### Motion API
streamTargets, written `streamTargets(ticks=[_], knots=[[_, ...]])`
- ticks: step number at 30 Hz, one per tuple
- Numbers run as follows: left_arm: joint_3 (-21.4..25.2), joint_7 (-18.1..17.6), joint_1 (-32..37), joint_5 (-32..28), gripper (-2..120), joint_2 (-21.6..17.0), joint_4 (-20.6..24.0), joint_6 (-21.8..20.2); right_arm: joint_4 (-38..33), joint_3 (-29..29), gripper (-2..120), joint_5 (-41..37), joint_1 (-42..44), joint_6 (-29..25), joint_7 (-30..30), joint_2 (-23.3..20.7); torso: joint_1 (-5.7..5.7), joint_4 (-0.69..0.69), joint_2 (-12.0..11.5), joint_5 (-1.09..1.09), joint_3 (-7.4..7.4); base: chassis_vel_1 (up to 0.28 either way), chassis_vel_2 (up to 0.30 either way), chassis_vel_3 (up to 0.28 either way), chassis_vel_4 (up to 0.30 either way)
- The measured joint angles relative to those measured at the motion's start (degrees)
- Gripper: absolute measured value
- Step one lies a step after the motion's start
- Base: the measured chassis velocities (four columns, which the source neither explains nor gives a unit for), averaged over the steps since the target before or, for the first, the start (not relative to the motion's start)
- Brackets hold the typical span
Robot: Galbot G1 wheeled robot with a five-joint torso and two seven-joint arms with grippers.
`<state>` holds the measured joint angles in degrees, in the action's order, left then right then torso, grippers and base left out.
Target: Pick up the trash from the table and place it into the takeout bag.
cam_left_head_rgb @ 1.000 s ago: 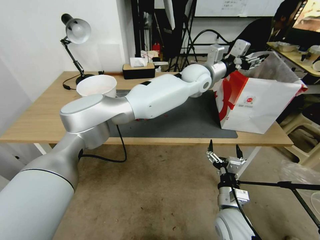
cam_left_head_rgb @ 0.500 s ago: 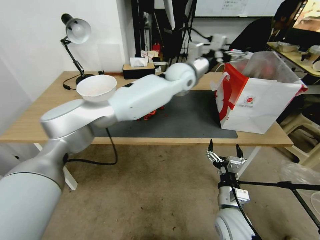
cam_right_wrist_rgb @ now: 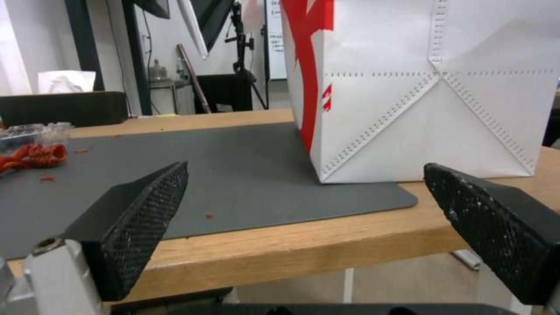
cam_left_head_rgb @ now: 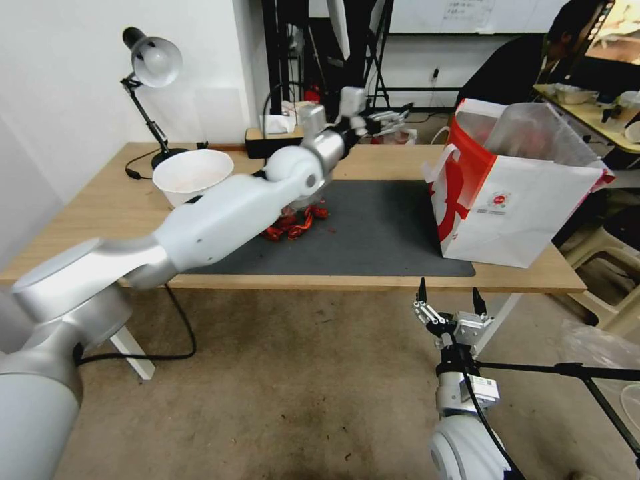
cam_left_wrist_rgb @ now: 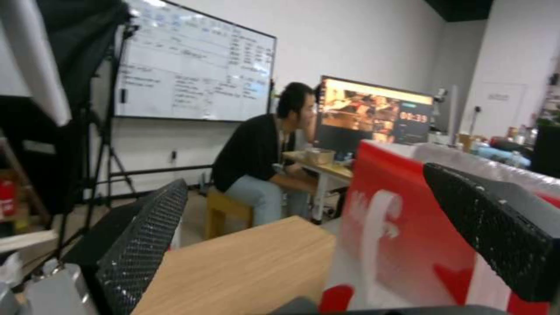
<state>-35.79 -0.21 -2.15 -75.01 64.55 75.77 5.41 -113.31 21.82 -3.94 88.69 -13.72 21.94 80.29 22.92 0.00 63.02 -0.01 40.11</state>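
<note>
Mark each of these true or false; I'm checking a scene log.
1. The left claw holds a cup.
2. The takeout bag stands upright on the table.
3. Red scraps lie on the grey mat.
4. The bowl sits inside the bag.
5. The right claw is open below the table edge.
1. False: the left claw is open and empty.
2. True: takeout bag, table.
3. True: red scraps, grey mat.
4. False: the bowl sits on the table.
5. True: right claw.

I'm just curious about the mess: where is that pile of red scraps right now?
In the head view, the red scraps lie on the dark mat, just beneath the left arm's wrist, right of the beige bowl.
</note>
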Motion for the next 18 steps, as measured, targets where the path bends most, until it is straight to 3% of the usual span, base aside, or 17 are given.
streamTargets(ticks=[2,10,18], knots=[[0.5,0.0,0.7,0.2,100,-0.7,0.5,0.0,0.0,0.0,100,0.0,0.0,0.0,0.0,0.0,0.0,0.0,0.0,0.01,0.0,0.0,0.0,0.0,0.0],[6.6,0.1,7.9,1.9,100,-9.6,5.4,0.2,0.0,-0.2,100,0.1,0.0,0.1,0.0,-0.1,0.0,0.02,0.0,0.0,0.0,0.0,0.0,0.0,0.0],[12.0,0.3,14.1,3.9,100,-14.8,9.4,0.4,0.2,-0.6,100,0.4,-0.2,0.3,-0.2,0.0,0.0,-0.01,0.0,0.01,-0.01,0.0,0.0,0.0,0.0]])
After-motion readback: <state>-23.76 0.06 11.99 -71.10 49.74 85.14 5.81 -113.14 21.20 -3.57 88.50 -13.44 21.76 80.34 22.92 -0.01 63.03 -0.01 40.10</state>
